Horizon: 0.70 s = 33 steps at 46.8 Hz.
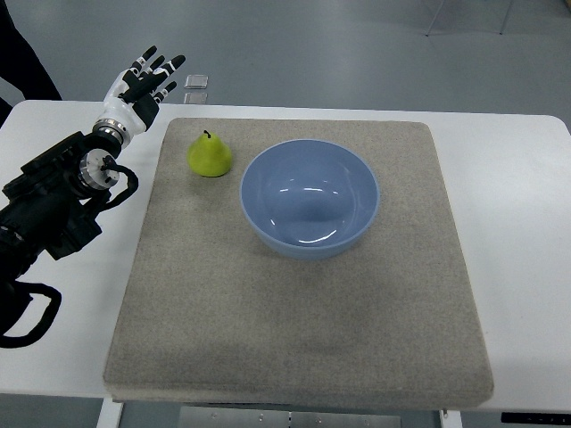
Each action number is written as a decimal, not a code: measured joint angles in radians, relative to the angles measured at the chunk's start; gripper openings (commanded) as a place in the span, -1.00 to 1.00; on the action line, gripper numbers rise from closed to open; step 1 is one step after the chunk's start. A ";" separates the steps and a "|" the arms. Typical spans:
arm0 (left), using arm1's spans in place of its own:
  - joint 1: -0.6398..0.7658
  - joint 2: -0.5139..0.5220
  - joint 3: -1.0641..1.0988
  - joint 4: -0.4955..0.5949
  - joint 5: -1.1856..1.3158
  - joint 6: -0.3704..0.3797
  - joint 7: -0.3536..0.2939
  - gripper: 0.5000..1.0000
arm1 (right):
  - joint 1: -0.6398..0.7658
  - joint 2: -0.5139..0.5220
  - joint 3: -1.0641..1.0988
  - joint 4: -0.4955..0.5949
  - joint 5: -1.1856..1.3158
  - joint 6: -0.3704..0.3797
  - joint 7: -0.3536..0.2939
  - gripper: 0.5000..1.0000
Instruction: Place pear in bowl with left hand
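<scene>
A yellow-green pear [209, 155] stands upright on the grey mat [294, 312], near the mat's far left corner. A light blue bowl [310, 198] sits empty on the mat just right of the pear. My left hand [145, 86] is at the table's far left edge, left of and beyond the pear, apart from it. Its fingers are spread and hold nothing. The right arm is out of view.
The white table [517, 205] carries the mat. A small clear square object [196, 86] lies at the table's far edge, right of my left hand. A dark shape of a person shows at the top left corner [22, 62].
</scene>
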 measured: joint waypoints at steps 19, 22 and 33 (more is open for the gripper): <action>0.004 -0.001 -0.002 0.001 -0.003 -0.001 -0.031 0.97 | 0.000 0.000 0.000 0.000 0.000 0.000 0.000 0.69; 0.004 -0.001 -0.002 0.000 -0.003 -0.001 -0.031 0.97 | 0.000 0.000 0.000 0.000 0.000 0.000 0.000 0.69; -0.008 0.005 0.009 -0.001 0.008 -0.002 -0.023 0.97 | 0.000 0.000 0.000 0.000 0.000 0.000 0.000 0.69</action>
